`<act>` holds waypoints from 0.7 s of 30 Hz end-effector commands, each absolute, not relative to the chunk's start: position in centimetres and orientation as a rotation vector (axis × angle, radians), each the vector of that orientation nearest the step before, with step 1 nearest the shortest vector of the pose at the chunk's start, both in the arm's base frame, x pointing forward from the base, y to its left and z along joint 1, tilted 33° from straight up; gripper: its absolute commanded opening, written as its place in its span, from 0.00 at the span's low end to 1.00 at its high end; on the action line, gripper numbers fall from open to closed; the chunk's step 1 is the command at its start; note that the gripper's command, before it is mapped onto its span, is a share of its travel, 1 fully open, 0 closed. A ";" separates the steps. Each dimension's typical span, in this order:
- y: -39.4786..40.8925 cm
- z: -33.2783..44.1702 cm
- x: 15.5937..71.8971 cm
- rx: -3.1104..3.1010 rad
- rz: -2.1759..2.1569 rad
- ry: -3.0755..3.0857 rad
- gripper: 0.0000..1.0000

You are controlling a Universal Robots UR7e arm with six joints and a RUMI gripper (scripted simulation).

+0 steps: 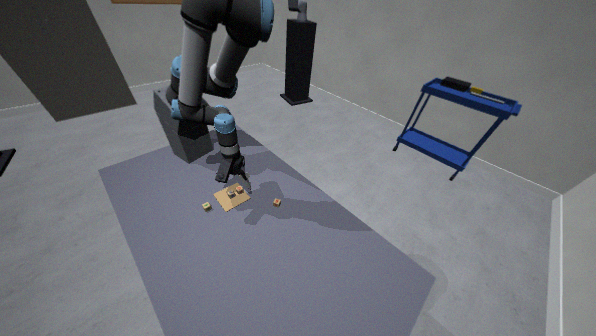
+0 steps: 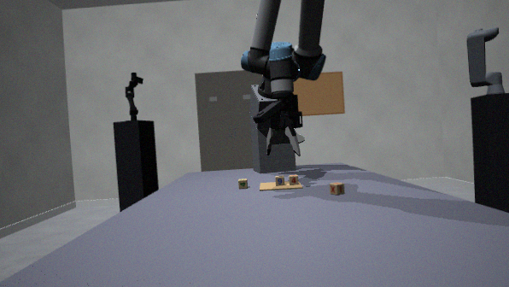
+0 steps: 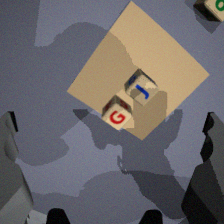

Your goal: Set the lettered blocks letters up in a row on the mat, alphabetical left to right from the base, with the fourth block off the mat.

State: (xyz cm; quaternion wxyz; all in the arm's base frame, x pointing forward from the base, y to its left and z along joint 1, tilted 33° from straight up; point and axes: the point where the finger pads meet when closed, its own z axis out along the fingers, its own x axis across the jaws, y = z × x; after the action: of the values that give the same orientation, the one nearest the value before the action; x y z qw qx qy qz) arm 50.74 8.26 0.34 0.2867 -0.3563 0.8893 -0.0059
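Observation:
A tan mat (image 1: 230, 205) (image 2: 269, 186) (image 3: 170, 60) bears two wooden blocks. One block (image 1: 231, 193) (image 2: 279, 181) (image 3: 142, 89) shows a blue J on top. The other block (image 1: 239, 189) (image 2: 293, 179) (image 3: 118, 116) shows a red G on top; it is by the mat's edge, with a small gap to the J block. I cannot tell if it is fully on the mat. A block with green markings (image 1: 207, 206) (image 2: 242, 184) (image 3: 216, 8) and a block with red markings (image 1: 277, 202) (image 2: 336, 189) lie off the mat on opposite sides. My gripper (image 2: 283, 154) (image 3: 110, 113) is open and empty above the mat.
The arm's base stands on a grey pedestal (image 1: 182, 135) behind the mat. A blue cart (image 1: 434, 142) stands off to the side. Dark pedestals (image 2: 136, 162) (image 2: 491, 149) with other arms stand near the walls.

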 end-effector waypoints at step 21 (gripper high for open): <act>9.8 1.4 52.8 -1.530 -0.199 2.076 1.00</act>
State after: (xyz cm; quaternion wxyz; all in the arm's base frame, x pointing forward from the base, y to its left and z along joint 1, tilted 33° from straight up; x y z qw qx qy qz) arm 52.33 9.42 1.20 0.2791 -0.5204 0.8048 -0.0603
